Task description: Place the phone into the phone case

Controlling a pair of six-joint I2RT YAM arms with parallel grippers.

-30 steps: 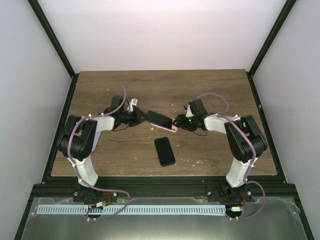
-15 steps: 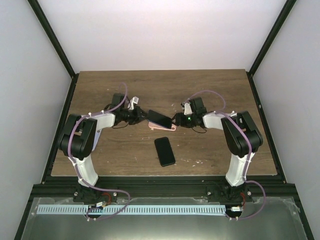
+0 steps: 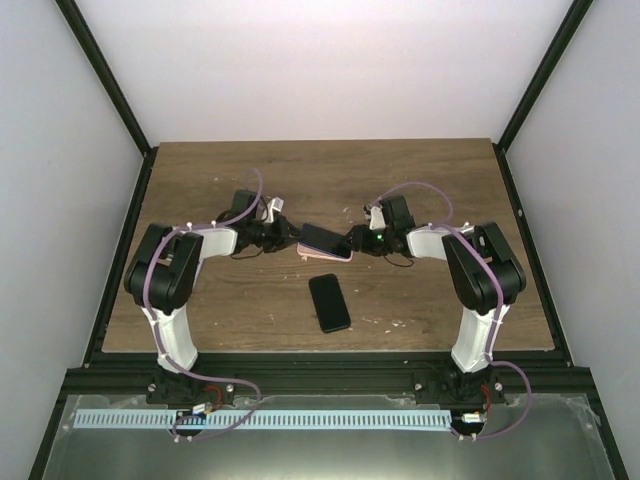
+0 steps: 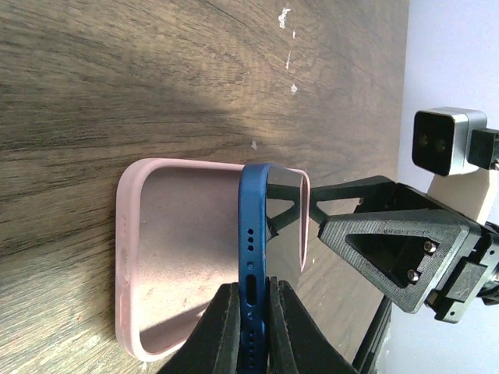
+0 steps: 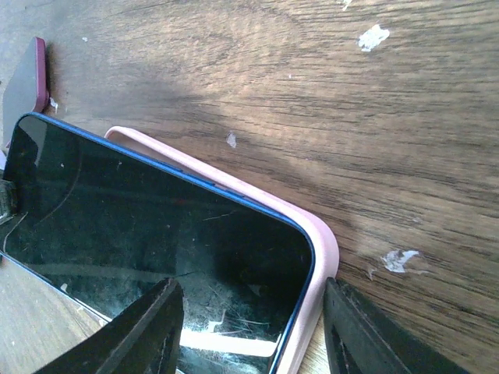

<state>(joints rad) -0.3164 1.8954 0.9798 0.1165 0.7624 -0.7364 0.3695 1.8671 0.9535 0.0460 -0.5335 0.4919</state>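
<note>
The blue-edged phone (image 3: 322, 238) has a black screen and is tilted over the pink phone case (image 3: 318, 254) at the table's middle. My left gripper (image 3: 284, 238) is shut on the phone's left end; in the left wrist view its fingers (image 4: 224, 327) pinch the blue edge (image 4: 252, 234) above the open case (image 4: 179, 249). My right gripper (image 3: 354, 243) is open at the case's right end. In the right wrist view the phone's corner (image 5: 156, 226) sits inside the case rim (image 5: 316, 241), with my right gripper (image 5: 253, 327) straddling that end.
A second black phone (image 3: 329, 302) lies flat on the wooden table (image 3: 200, 180) nearer the front edge. A dark red-edged object (image 5: 35, 74) shows at the right wrist view's upper left. White specks dot the wood.
The right gripper has moved left up to the case's end. The case has shifted left under the phone, and the left gripper has edged right with the phone, whose right end now sits in the case.
</note>
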